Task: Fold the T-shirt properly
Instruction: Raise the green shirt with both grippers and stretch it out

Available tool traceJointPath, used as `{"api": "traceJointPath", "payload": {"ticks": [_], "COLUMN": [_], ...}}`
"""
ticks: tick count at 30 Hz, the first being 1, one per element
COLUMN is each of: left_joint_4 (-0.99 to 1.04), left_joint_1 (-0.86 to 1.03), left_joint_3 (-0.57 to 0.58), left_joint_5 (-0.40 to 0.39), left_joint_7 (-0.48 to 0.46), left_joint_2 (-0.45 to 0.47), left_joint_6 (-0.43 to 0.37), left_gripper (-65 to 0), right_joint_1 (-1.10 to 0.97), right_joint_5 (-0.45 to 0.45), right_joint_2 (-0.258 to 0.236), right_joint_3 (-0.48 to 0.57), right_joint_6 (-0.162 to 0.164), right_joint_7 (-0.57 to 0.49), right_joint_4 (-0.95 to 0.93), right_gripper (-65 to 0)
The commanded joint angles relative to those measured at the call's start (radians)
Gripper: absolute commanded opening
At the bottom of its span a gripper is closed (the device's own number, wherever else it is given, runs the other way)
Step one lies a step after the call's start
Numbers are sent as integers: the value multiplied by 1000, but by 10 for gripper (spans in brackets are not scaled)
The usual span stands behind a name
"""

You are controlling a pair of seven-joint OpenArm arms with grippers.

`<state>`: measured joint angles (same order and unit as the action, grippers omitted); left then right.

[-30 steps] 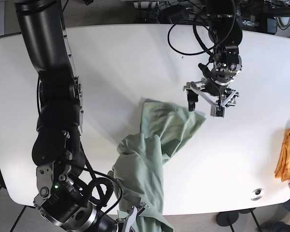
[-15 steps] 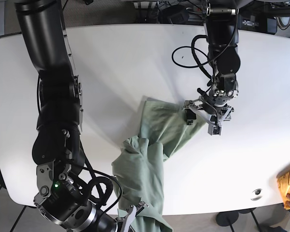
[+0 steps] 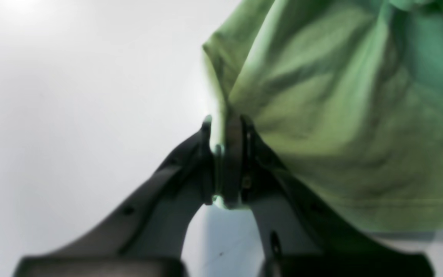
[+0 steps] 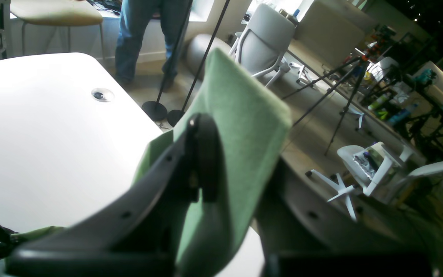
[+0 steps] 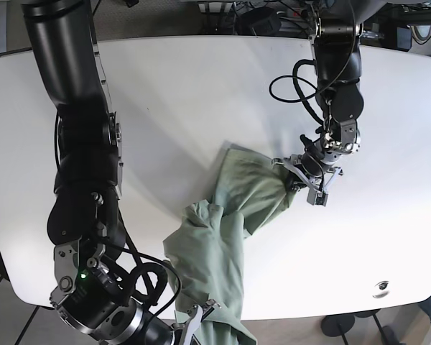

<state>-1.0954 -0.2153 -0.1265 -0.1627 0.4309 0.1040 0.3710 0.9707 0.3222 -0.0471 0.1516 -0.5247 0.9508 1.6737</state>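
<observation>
**Shirt strung between both grippers**

We are holding the T-shirt (image 5: 233,215) at two ends. Our left gripper (image 3: 225,154) is pinching its far edge with the jaws nearly together, low over the white table (image 5: 187,93). Our right gripper (image 4: 240,184) is clamping the near end, which is hanging past the table's front edge. The cloth's long axis is running diagonally between the two, bunched and twisted midway. Bare tabletop is lying open beside it for spreading; chairs and tripods are standing beyond.
</observation>
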Motion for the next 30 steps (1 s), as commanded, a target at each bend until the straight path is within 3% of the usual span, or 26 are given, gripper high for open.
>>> {"api": "traceJointPath", "payload": {"ticks": [1, 4, 7, 12, 15, 21, 24, 26, 30], "left_joint_4": [-71, -222, -358, -503, -512, -510, -509, -509, -510], "left_joint_1": [14, 43, 43, -31, -132, -387, -464, -490, -451], "left_joint_3": [-11, -25, -46, -201, -310, -391, -393, -394, -451], "left_joint_5": [35, 36, 33, 35, 35, 38, 36, 36, 35], "left_joint_7": [64, 84, 170, 265, 342, 449, 464, 466, 466], "left_joint_2": [24, 32, 72, 105, 161, 343, 406, 431, 431], "left_joint_6": [-16, -16, -16, 9, 76, 133, 133, 133, 135], "left_gripper": [-644, -644, -644, -644, -644, -644, -644, -644, -644], "right_joint_1": [41, 41, 47, 107, 173, 301, 302, 264, 123], "right_joint_5": [1, -1, -1, -2, -1, 12, 12, 7, 12], "right_joint_2": [0, -1, -13, -70, -93, -142, -145, -145, -164], "right_joint_3": [-7, -54, -103, -140, -142, -143, -149, -214, -235], "right_joint_6": [5, 5, 5, 10, 44, 50, 50, 50, 47], "right_joint_7": [-39, -60, -66, -177, -246, -382, -396, -392, -372], "right_joint_4": [15, 7, -70, -248, -398, -643, -653, -650, -591], "right_gripper": [-631, -631, -631, -631, -631, -631, -631, -631, -631]}}
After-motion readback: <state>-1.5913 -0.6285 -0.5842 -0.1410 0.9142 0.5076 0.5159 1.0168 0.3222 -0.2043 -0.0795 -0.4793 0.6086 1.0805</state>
